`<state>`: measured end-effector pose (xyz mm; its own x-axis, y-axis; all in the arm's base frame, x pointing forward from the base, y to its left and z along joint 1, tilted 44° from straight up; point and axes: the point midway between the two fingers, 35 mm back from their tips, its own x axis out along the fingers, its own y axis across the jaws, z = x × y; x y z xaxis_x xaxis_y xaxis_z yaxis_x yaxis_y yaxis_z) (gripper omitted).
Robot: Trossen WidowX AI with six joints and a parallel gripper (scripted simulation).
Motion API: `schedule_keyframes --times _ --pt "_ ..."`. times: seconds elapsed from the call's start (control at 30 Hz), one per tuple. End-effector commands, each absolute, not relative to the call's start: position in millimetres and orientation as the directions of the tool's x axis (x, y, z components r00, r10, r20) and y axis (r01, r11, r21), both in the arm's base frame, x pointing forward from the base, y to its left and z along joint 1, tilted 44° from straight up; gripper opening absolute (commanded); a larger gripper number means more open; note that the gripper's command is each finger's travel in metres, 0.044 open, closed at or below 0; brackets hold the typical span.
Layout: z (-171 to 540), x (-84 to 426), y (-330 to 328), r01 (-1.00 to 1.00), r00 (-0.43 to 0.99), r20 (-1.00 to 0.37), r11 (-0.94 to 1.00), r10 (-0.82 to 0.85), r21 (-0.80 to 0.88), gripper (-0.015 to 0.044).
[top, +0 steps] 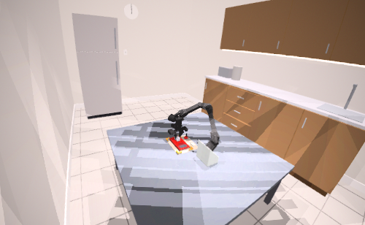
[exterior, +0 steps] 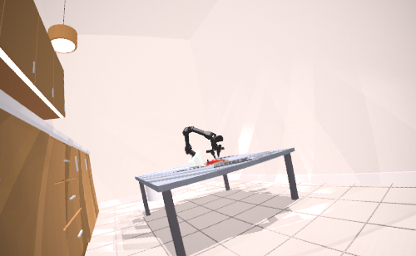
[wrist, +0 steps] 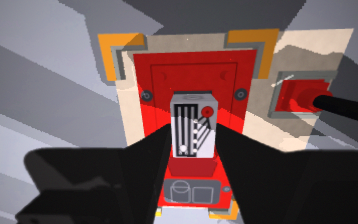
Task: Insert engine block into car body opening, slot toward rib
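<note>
Between the two black fingers of the claw [top: 177,136] [exterior: 216,155] [wrist: 194,137], the engine block [top: 177,139] [wrist: 194,127] is gripped, a pale grey box whose top shows dark stripes and a red disc. It is over the red car body [top: 180,144] [exterior: 215,161] [wrist: 195,67], with a dark edge of the opening showing just beside it; how deep it sits, I cannot tell. The car body lies on a cream board, framed by yellow-orange corner pieces [wrist: 252,37]. Seen from the wrist, to the right is a small red block [wrist: 302,95] in a grey frame, with a black handle [wrist: 345,108].

Seen from the top view, a pale wedge-shaped panel [top: 206,155] [exterior: 195,159] stands near on the grey-blue striped desk [top: 155,172] [exterior: 160,183], right of the car body. The black arm [top: 212,120] [exterior: 186,139] arches over from the right. Farther off, wooden cabinets [top: 275,120] [exterior: 31,166] line the right, and a grey fridge [top: 98,69] stands far left.
</note>
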<state>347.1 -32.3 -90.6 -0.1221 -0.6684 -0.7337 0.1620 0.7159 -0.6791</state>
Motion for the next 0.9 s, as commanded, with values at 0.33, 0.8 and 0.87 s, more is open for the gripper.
schedule_keyframes --times 0.33,0.8,0.87 --pt "-93.3 346.1 -35.3 0.156 -0.122 -0.73 0.713 -0.673 -0.683 0.0159" --pt "-95.8 345.7 -37.6 0.156 -0.122 -0.73 0.713 -0.673 -0.684 0.0159" --pt "-96.1 345.6 -38.0 0.156 -0.122 -0.73 0.713 -0.673 -0.684 0.0159"
